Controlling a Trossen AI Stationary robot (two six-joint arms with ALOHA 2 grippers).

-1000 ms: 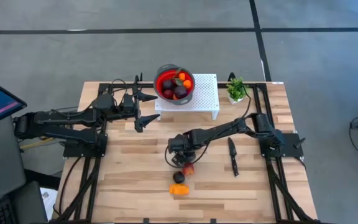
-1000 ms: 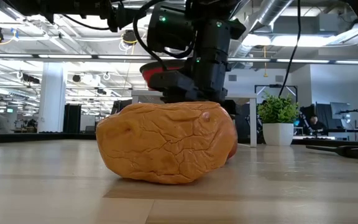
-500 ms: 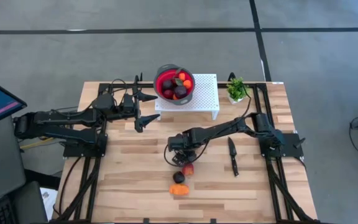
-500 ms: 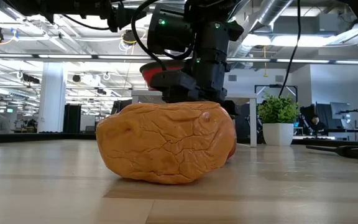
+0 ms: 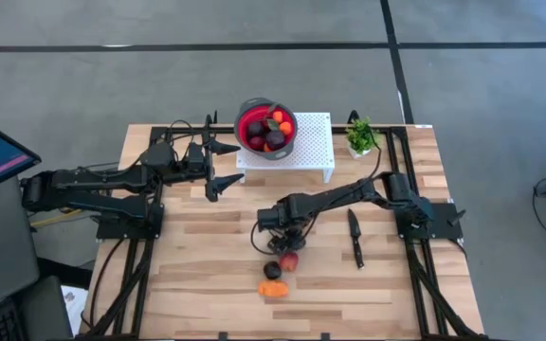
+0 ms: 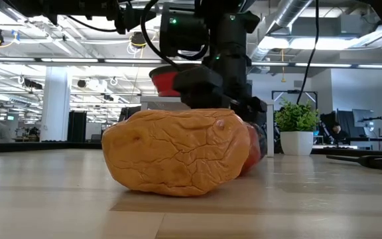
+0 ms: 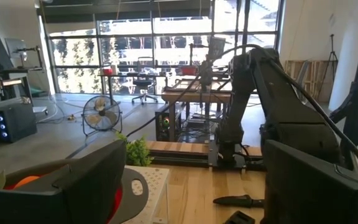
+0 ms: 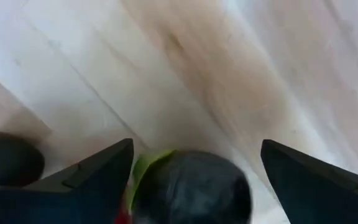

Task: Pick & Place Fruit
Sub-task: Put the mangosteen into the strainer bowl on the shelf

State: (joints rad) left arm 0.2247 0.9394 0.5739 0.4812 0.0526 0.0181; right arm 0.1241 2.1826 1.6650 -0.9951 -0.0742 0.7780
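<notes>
Right gripper [image 5: 280, 243], fingers apart, hangs just above the red-yellow fruit [image 5: 289, 259] and dark plum [image 5: 272, 271] at mid-table. Larger orange piece [image 5: 273, 289] lies just beside them. Left gripper [image 5: 224, 168] waits open near the red bowl [image 5: 266, 128].

Grey floor [image 5: 463, 85] — tall windows [image 7: 135, 56] — floor fan [image 7: 100, 116] beyond.

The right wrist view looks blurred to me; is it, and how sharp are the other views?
Right wrist view: smeared, the table grain streaked, a dark fruit between the fingers soft-edged. Low view: the orange piece close to the lens is sharp and fills the middle, hiding much behind it. High view: evenly lit and clear. Left wrist view: bright windows behind, near fingers dark.
</notes>
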